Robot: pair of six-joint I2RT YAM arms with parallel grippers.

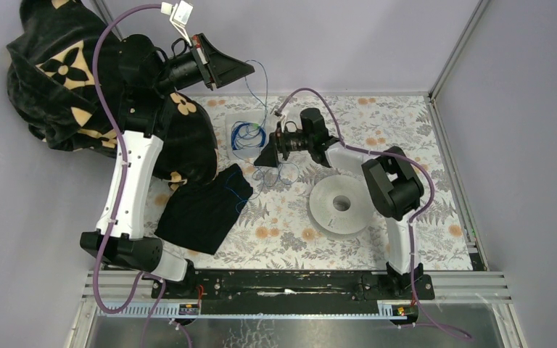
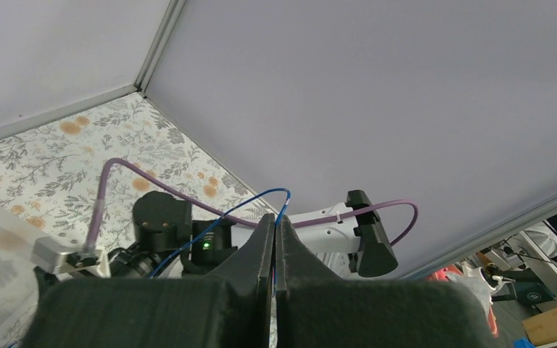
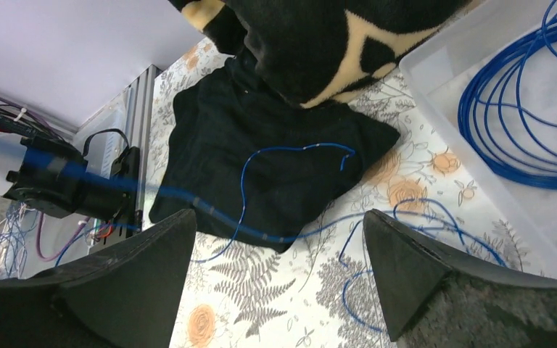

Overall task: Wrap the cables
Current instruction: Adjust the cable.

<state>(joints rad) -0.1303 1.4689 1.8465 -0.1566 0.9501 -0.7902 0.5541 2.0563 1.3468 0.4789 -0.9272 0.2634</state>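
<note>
My left gripper (image 1: 249,69) is raised high at the back, its jaws shut on a thin blue cable (image 2: 265,196) that shows between them in the left wrist view (image 2: 276,221). That cable (image 1: 263,90) hangs down toward a clear tray (image 1: 233,148) holding a coil of blue cable (image 1: 246,134). My right gripper (image 1: 263,157) is open and low beside the tray, over loose blue cable strands (image 1: 275,175). In the right wrist view it (image 3: 279,250) is empty. A blurred strand (image 3: 261,235) crosses in front of its jaws, and loose loops (image 3: 413,210) lie on the table.
A black cloth (image 1: 203,206) lies left of the loose strands, also in the right wrist view (image 3: 261,159). A black and beige blanket (image 1: 65,72) is heaped at the back left. A white round spool (image 1: 341,205) lies right of centre. Walls close the back and right.
</note>
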